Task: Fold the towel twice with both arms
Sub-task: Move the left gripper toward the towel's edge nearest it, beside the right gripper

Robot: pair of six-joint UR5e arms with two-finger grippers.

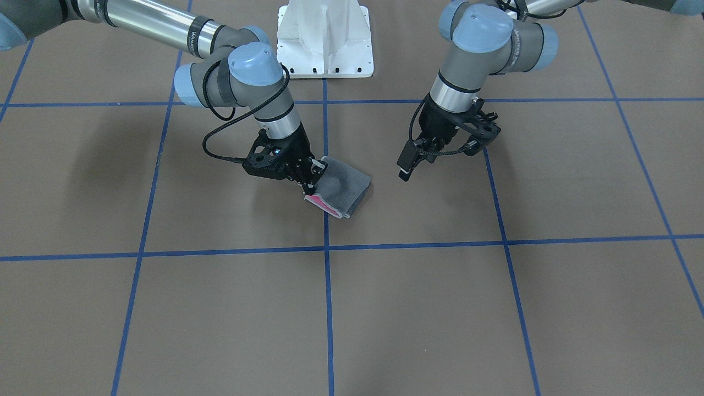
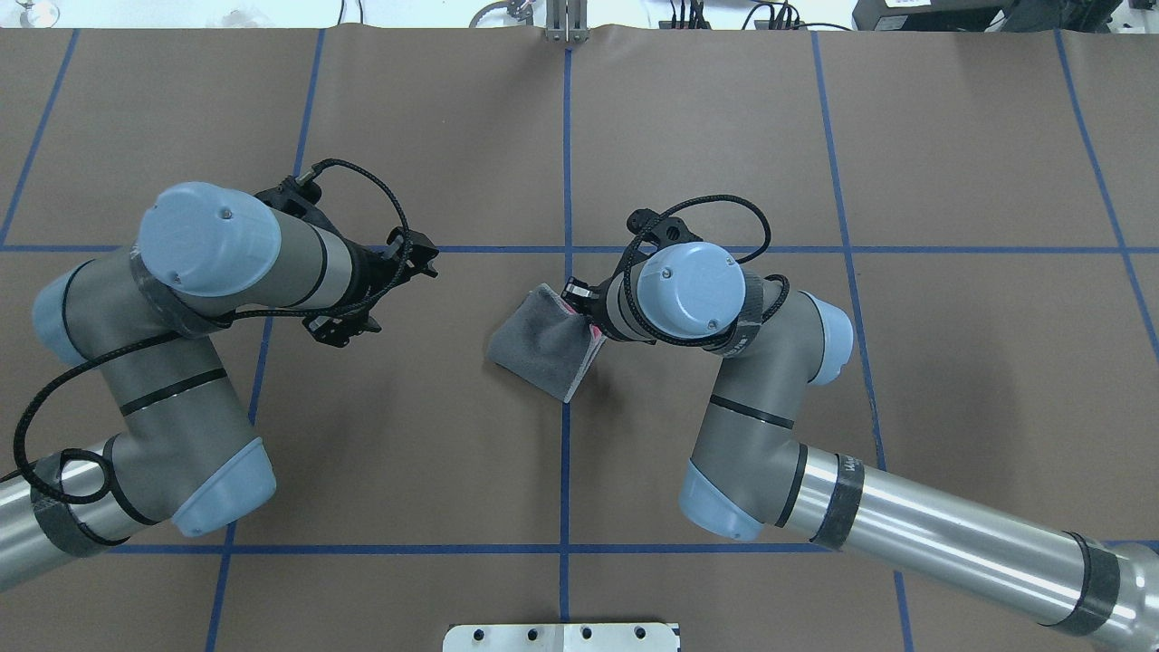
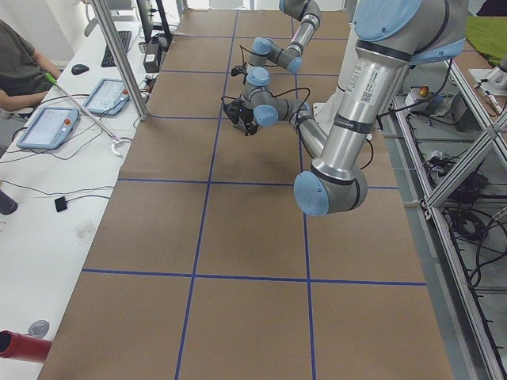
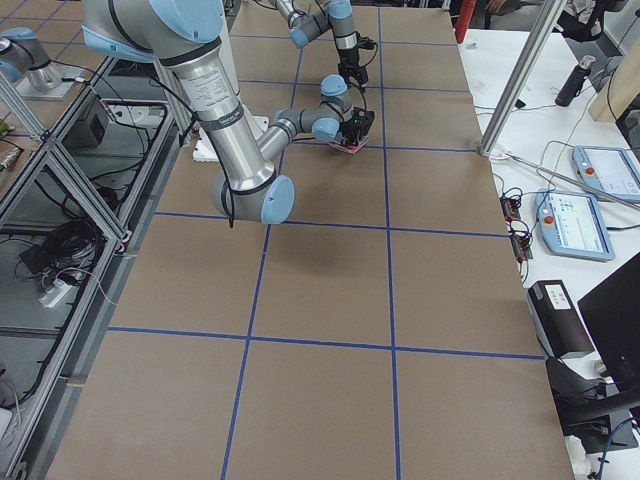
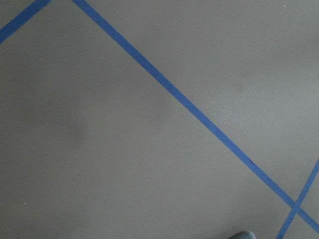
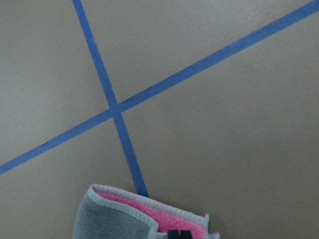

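We see the towel [image 1: 345,190] near the middle of the desk [image 1: 220,308], lying across the central blue tape line [image 1: 328,308] a little way out from the white pedestal base [image 1: 324,49]. It is folded into a small, thick packet. The dark grey terry face is outward, and a strip of pink with the light grey stitched border shows along the open edge.

The right arm [image 1: 154,25] reaches in low with its wrist bent steeply down. The right pincer [image 1: 311,184] is pinching that open edge. In the right wrist view a dark fingertip [image 6: 178,233] sits on the pink layer, and the gripped edge looks slightly raised while the rest lies on the desk.

The left arm [image 2: 163,398] is folded back at the elbow. The left pincer [image 1: 407,168] hangs above bare desk, well apart from the towel and angled towards it. Its fingers are spread wide.

The desk cover is smooth, matt brown, marked into squares by the tape.
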